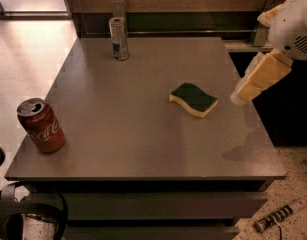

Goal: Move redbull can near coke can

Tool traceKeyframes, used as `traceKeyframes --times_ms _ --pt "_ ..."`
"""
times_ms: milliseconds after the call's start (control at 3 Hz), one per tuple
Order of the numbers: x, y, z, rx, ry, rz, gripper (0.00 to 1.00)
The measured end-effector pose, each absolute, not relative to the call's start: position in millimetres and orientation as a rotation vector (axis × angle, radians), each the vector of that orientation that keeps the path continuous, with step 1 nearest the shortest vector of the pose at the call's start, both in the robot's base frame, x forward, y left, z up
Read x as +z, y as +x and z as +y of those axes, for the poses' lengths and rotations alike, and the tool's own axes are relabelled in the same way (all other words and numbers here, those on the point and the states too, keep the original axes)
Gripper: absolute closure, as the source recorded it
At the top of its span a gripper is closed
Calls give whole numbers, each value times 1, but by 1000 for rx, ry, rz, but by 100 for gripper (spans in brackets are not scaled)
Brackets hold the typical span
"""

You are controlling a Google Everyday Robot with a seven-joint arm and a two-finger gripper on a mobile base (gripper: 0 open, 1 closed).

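The redbull can (119, 38), slim and silver with blue panels, stands upright at the far left of the grey table (143, 134). The coke can (41, 125), wider and red with white script, stands upright at the table's near left corner. My gripper (243, 94) hangs from the white arm (295, 29) above the table's right edge, just right of the sponge. It is empty and far from both cans.
A green and yellow sponge (194, 99) lies right of the table's middle. A wood and dark wall runs behind the table. Speckled floor shows at the right with a small striped object (275, 217). Black cables lie at the bottom left.
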State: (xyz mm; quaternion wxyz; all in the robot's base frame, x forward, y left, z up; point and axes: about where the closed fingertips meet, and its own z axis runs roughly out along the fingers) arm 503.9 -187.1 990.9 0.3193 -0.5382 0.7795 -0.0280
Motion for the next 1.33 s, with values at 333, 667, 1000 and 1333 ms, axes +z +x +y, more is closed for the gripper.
traceKeyframes --times_ms 333,667,1000,1333 --pt "981 544 -159 72 -1293 1940 0" --pt "981 582 -122 206 -1183 1787 0" --pt "998 621 -84 290 -1061 1601 0" --pt "1032 664 -77 243 -900 1485 0"
